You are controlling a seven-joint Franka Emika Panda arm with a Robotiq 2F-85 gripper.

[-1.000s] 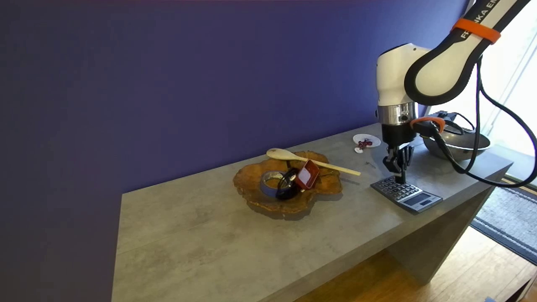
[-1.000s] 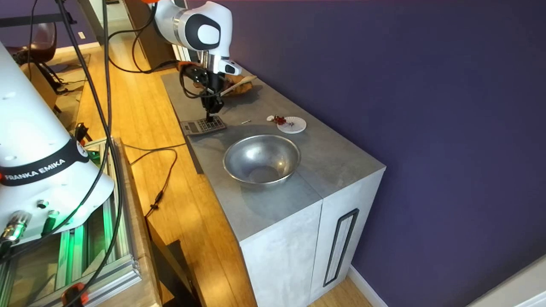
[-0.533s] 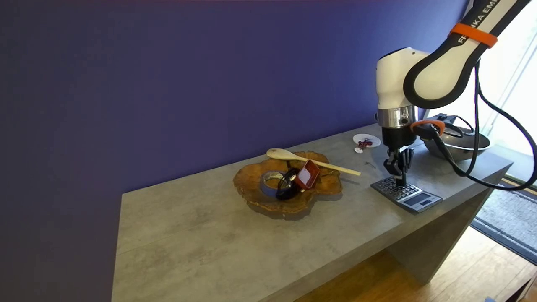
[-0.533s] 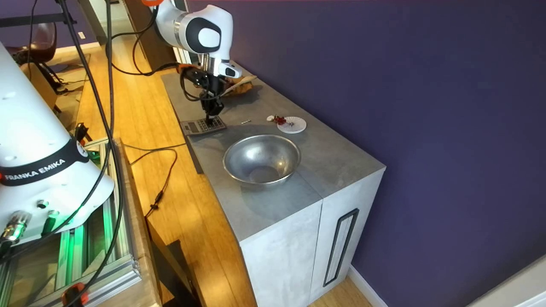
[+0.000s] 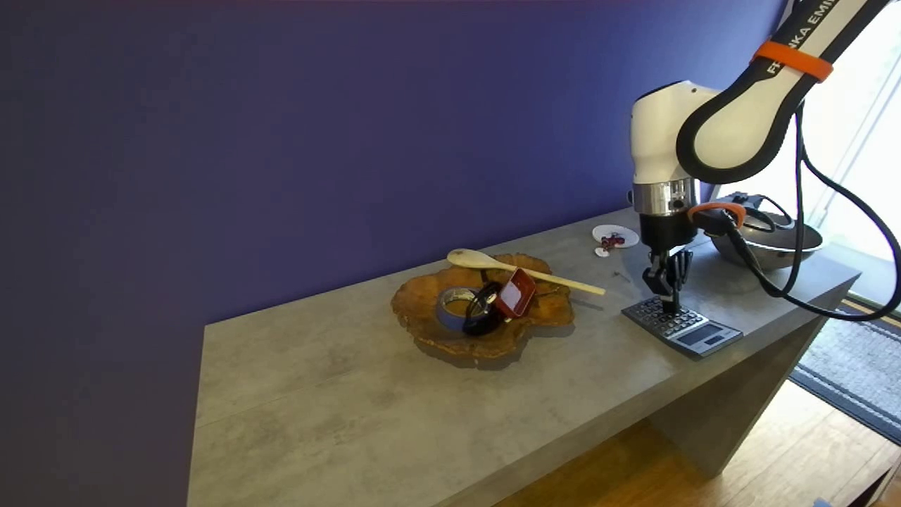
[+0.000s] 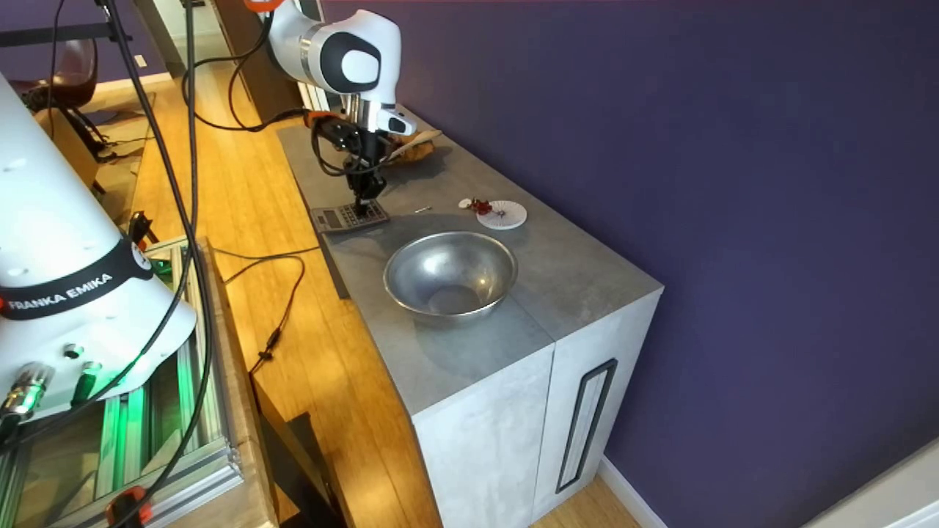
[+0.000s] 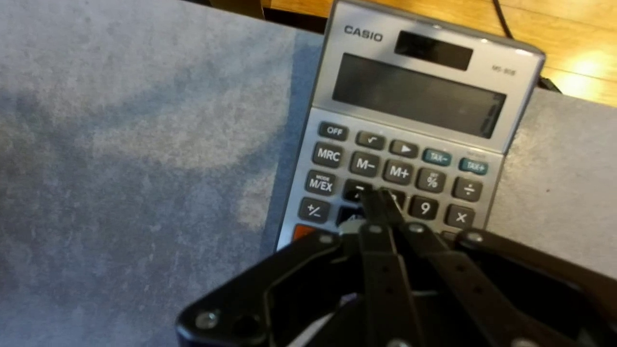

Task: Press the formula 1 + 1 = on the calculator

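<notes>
The calculator lies flat on the counter, a silver-faced slab with dark keys. It shows in both exterior views, with its keypad under my gripper and its display uncovered. My gripper points straight down, fingers pressed together, nothing held between them. In the wrist view the tips overlap the area of the 7 and 8 keys, and the fingers hide most lower keys, including the 1, plus and equals. Contact with a key cannot be told. A dark mark stands at the display's right end, unreadable.
A metal bowl and a white dish with red bits beside it stand on the counter. A wooden tray holds tape, a red box and a wooden spoon. The calculator lies close to the counter's edge.
My gripper has come down a little onto the keypad area over the last second, still shut. The calculator and other objects have stayed where they were.
</notes>
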